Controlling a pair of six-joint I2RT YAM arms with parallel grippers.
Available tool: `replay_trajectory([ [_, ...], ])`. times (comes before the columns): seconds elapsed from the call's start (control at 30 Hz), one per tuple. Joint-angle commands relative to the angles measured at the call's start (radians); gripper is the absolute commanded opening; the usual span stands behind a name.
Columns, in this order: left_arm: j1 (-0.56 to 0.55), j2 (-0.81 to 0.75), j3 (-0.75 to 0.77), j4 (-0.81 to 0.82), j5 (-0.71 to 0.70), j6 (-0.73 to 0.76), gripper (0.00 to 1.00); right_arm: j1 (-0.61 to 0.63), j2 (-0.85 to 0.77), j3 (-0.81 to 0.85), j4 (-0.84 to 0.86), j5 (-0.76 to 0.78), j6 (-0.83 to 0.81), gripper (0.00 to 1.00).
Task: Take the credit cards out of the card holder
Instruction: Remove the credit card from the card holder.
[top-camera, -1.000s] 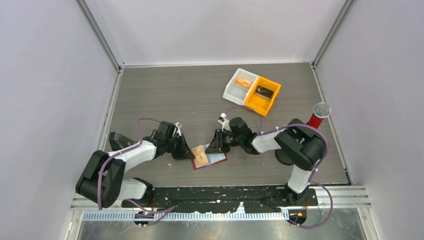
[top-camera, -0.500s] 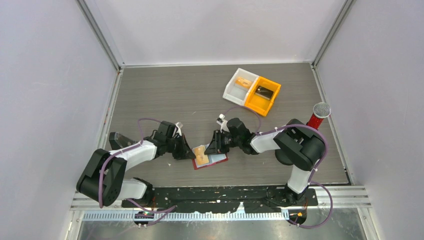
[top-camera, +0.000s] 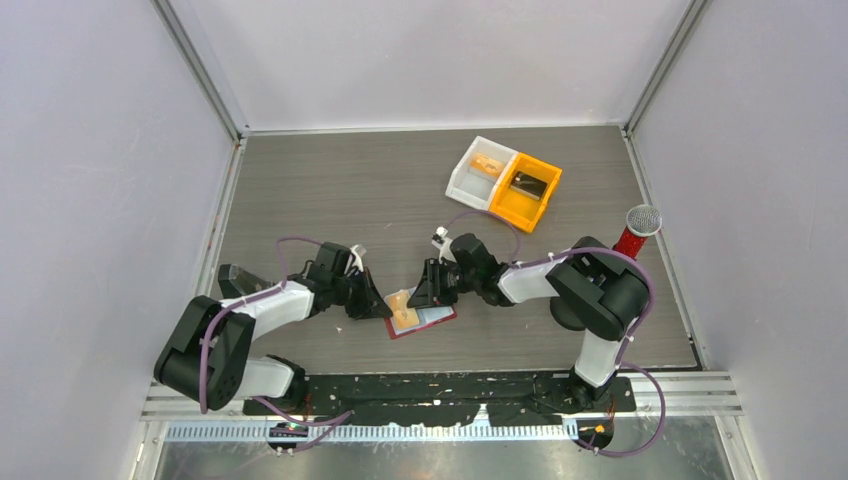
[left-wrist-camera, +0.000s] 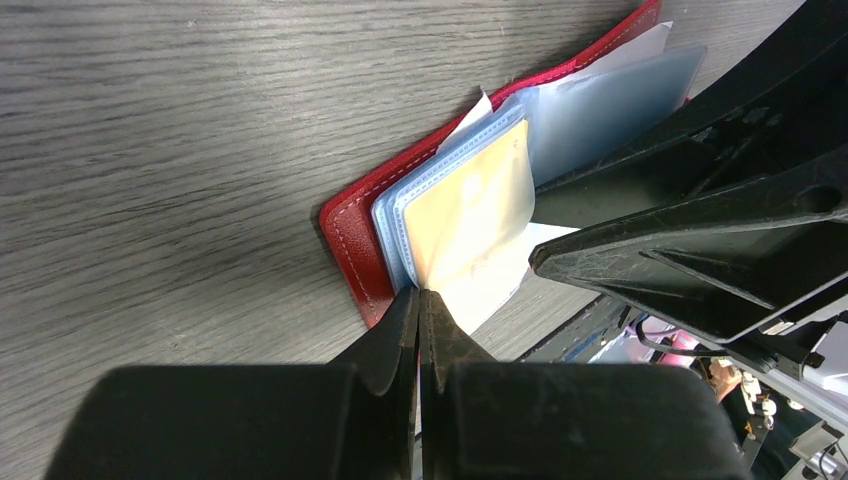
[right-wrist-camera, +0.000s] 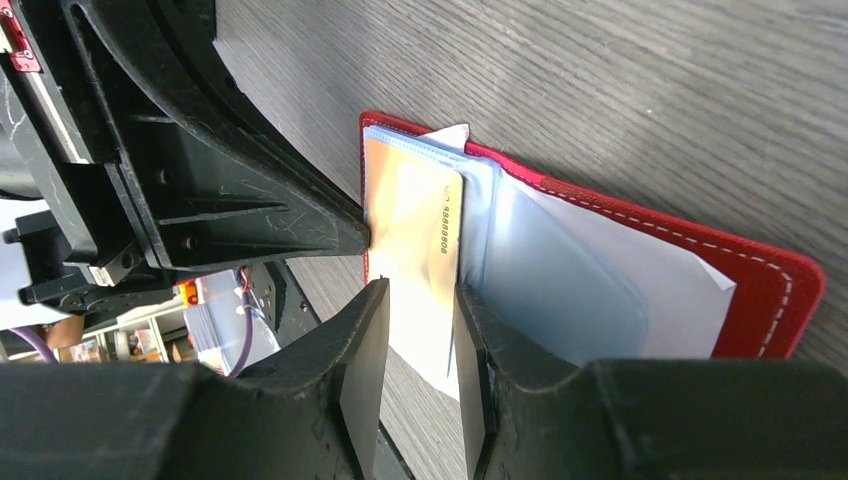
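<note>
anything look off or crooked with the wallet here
Yes: a white paper slip sits askew inside the open card holder, its corners poking out past the clear sleeves. The sleeve holding a credit card is pinched at its corner by the left gripper, jaws shut.

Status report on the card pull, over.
Left gripper shut, pinching card holder sleeve. Right gripper open, astride credit card, not yet out. Nothing blocking.

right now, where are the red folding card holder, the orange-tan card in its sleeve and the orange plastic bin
red folding card holder (left-wrist-camera: 348, 240), left wrist view, on its stitched red edge
orange-tan card (right-wrist-camera: 410, 215), right wrist view, on its face
orange plastic bin (top-camera: 514, 214), top view, on its near wall
</note>
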Motion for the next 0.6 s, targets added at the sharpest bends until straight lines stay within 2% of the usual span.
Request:
replay_trajectory([
  [0.0,-0.006,0.037,-0.034,-0.009,-0.063,0.024,0.01,0.026,-0.018,0.042,-0.067,0.064,-0.052,0.38],
  [0.27,-0.005,0.035,-0.036,-0.011,-0.064,0.023,0.01,0.028,-0.040,0.052,-0.131,0.094,-0.095,0.37],
  [0.4,-0.005,0.040,-0.036,-0.009,-0.065,0.022,0.01,0.028,-0.021,0.033,-0.032,0.031,-0.048,0.31],
  [0.57,-0.005,0.044,-0.039,-0.006,-0.064,0.022,0.02,0.025,0.025,-0.012,0.192,-0.054,0.058,0.24],
])
